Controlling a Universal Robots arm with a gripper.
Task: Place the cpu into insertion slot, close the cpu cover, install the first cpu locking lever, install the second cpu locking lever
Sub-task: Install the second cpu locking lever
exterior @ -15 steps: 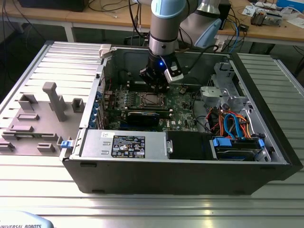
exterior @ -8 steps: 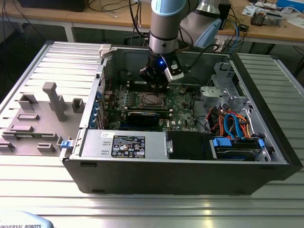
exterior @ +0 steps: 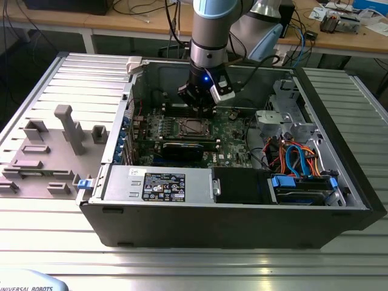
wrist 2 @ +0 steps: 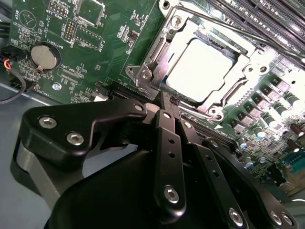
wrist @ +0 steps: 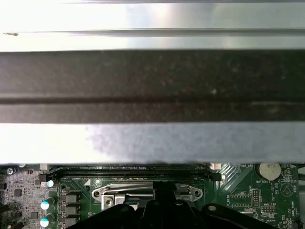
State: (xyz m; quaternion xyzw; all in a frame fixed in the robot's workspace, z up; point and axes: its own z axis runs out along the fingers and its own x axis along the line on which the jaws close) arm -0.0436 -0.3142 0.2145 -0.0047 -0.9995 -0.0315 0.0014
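Observation:
The cpu (wrist 2: 202,64) shows its dull silver top inside the insertion slot (wrist 2: 143,76) on the green motherboard. The cpu cover (wrist 2: 158,56) lies flat around it, the chip showing through its window. A thin metal lever rod (wrist 2: 214,16) runs along the socket's far side. My gripper (wrist 2: 164,98) has its black fingers closed together, the tips just at the socket's near edge. In the exterior view the gripper (exterior: 203,110) hangs right behind the socket (exterior: 193,126). In the first wrist view the gripper (wrist: 164,187) sits over the socket's metal end plate.
The open computer case (exterior: 339,200) surrounds the board. Long memory slots (wrist 2: 267,19) and a coin battery (wrist 2: 45,56) flank the socket. A power supply (exterior: 157,182) and coloured cables (exterior: 297,157) lie nearby. Grey fixtures (exterior: 66,130) stand outside the case.

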